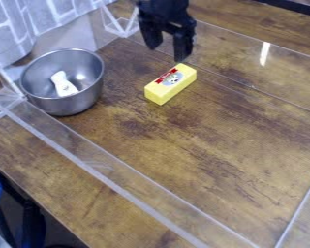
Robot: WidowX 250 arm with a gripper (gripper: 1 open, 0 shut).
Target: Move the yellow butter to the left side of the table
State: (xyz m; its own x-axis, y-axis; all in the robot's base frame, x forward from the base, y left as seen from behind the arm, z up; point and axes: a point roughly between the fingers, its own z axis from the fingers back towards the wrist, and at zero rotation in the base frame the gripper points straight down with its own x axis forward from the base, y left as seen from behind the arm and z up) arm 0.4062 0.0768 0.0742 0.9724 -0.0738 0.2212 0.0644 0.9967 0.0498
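Note:
The yellow butter [170, 83] is a small yellow block with a red label, lying flat on the dark wooden table [209, 155] near its middle. My black gripper [169, 41] hangs just beyond and above the butter's far end, pointing steeply down. Its two fingers stand apart with nothing between them, and they do not touch the butter.
A metal bowl [62, 81] holding a white object sits on the left part of the table. A clear plastic wall [80, 155] runs along the table's front and left edges. A grey cloth with a white grid pattern hangs at the back left.

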